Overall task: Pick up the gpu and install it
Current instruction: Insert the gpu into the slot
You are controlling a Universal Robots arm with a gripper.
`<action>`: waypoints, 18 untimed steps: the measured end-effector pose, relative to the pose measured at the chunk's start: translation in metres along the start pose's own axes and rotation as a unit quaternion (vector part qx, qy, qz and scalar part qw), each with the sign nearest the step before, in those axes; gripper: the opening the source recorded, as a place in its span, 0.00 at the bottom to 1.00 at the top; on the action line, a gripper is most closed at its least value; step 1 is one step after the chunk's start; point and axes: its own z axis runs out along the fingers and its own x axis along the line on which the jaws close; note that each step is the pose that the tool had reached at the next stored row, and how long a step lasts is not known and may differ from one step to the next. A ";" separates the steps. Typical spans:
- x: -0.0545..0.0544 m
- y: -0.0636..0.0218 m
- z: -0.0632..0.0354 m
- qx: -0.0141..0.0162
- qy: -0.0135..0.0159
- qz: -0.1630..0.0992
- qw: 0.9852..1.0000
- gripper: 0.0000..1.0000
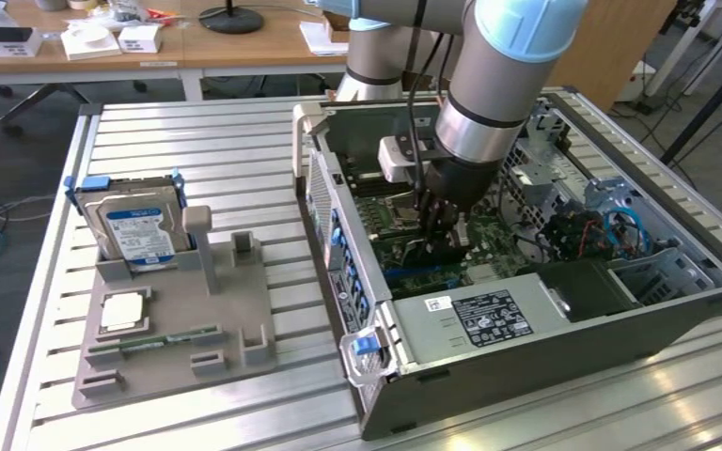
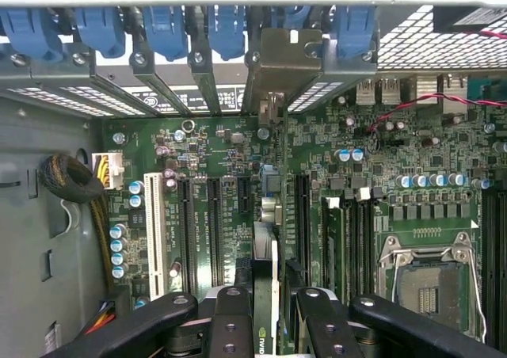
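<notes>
Nearest in the exterior view, the slatted metal desk (image 1: 662, 404) carries an open computer case (image 1: 562, 348). The case lies with its open side up, and its power supply (image 1: 487, 315) sits at the near end. On the exterior view's left, just beside the case, a grey holder (image 1: 180, 310) rests on the same desk. A slim green memory stick (image 1: 154, 342) lies along the holder's near part, with a square processor chip (image 1: 123, 310) a little farther back. A silver hard drive (image 1: 139, 235) with a blue-white label stands upright at the holder's far end.

In the middle of the case the arm (image 1: 487, 103) reaches straight down, with the jaws low over the motherboard (image 2: 396, 144). The wrist view shows the jaws closed part-way on the gpu (image 2: 273, 287), its thin body pinched edge-on between the black fingers (image 2: 230, 326). The card stands on its edge over the long black expansion slots, running toward the case's rear wall. There its metal bracket (image 2: 289, 61) sits in a slot opening among the blue clips (image 2: 166, 29). I cannot tell whether the card's lower edge is pressed into a slot. To one side of the card the motherboard's processor socket (image 2: 428, 283) lies open.

Beyond the case, at the far end of the exterior view, a wooden desk (image 1: 260, 47) holds small boxes and a black round stand base (image 1: 230, 19).
</notes>
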 end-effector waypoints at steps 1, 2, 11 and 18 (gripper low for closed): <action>0.000 0.0000 0.0000 0.000 0.000 0.000 1.000 0.26; 0.000 0.0000 0.0000 0.000 0.000 0.000 1.000 0.26; 0.000 -0.0001 0.0000 0.001 0.003 0.010 1.000 0.26; 0.000 -0.0016 0.0000 0.001 0.003 0.010 1.000 0.26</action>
